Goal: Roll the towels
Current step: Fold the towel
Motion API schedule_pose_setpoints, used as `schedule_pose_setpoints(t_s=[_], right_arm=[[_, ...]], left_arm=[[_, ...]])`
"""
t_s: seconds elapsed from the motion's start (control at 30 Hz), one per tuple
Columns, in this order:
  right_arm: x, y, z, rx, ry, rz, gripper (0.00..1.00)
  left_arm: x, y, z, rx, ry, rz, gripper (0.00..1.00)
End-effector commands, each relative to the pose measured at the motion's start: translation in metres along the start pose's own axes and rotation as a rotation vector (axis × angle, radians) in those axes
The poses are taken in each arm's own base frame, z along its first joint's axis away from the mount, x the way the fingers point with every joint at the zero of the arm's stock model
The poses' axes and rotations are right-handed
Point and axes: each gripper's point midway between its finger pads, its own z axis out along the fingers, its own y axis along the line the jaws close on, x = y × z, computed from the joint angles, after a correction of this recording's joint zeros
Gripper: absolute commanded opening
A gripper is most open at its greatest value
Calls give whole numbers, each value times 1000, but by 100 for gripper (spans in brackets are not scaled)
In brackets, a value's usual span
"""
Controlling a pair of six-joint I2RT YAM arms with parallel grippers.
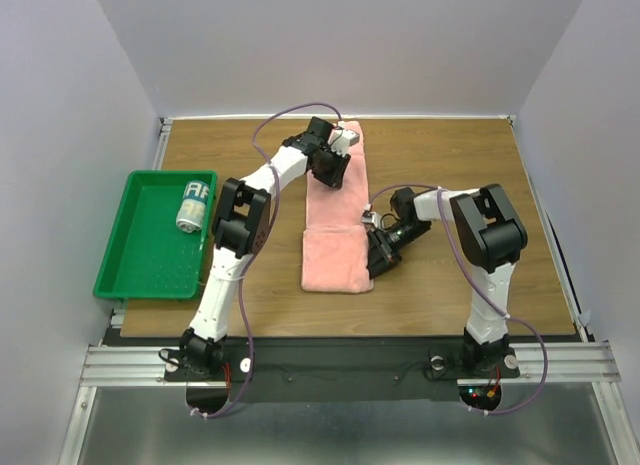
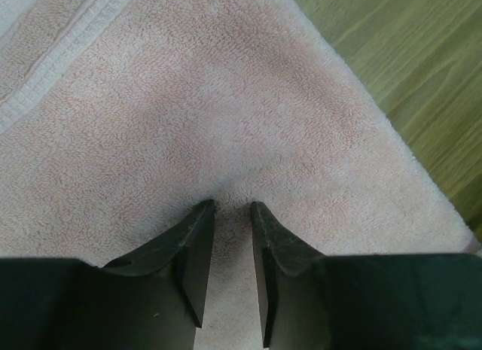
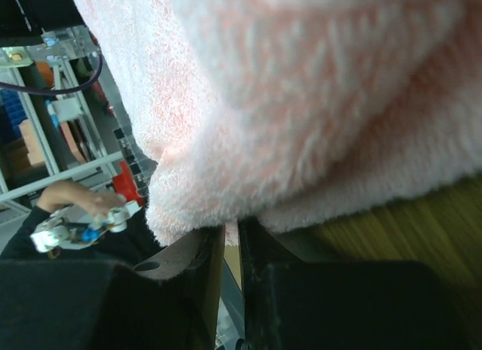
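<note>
The salmon-pink towel (image 1: 335, 225) lies as a long folded strip in the middle of the table. My left gripper (image 1: 329, 171) presses down on its far half. In the left wrist view its fingers (image 2: 232, 207) stand slightly apart on the terry (image 2: 226, 101). My right gripper (image 1: 379, 253) is at the strip's near right edge. In the right wrist view it (image 3: 232, 228) is shut on the towel's edge (image 3: 301, 101), which is raised off the wood. The small white printed towel (image 1: 193, 205) lies rolled up in the tray.
A green tray (image 1: 140, 260) stands at the table's left edge. Bare wooden table (image 1: 450, 155) lies right of the towel. A metal rail (image 1: 350, 360) runs along the near edge by the arm bases.
</note>
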Motion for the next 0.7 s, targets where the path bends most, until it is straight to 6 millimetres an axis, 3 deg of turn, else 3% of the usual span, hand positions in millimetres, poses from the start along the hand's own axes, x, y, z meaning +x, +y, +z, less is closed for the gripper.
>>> schedule_pose_setpoints(t_s=[0.0,0.1,0.13,0.17,0.2,0.23,0.27,0.37,0.53,0.57,0.6,0.67], right_arm=[[-22,-9,-28,129,-93,-90,20],[-27,6,-48,174,-147,-157,28],[-30,11,-53,191,-166,-180,30],[-32,16,-57,192,-181,-193,32],[-38,27,-64,193,-211,-222,35],[-41,30,-67,197,-222,-229,36],[-45,34,-70,200,-233,-225,38],[-57,36,-75,215,-257,-228,47],[-102,23,-88,313,-352,-204,48],[-109,18,-88,329,-361,-197,48],[-124,20,-93,340,-396,-208,48],[-135,15,-95,362,-410,-201,48]], left_arm=[[-29,22,-49,-96,-86,30,45],[-58,14,-98,-93,-180,68,53],[-76,9,-129,-107,-239,93,56],[-82,5,-143,-110,-262,116,58],[-75,1,-149,-102,-255,139,62],[-88,-8,-178,-113,-317,172,70],[-73,-11,-179,-108,-298,174,77],[-62,-27,-208,-102,-333,230,86],[-32,-51,-235,-60,-347,263,87],[-33,-58,-250,-59,-383,280,87],[-16,-60,-245,-44,-359,281,87],[-11,-72,-259,-27,-391,313,86]])
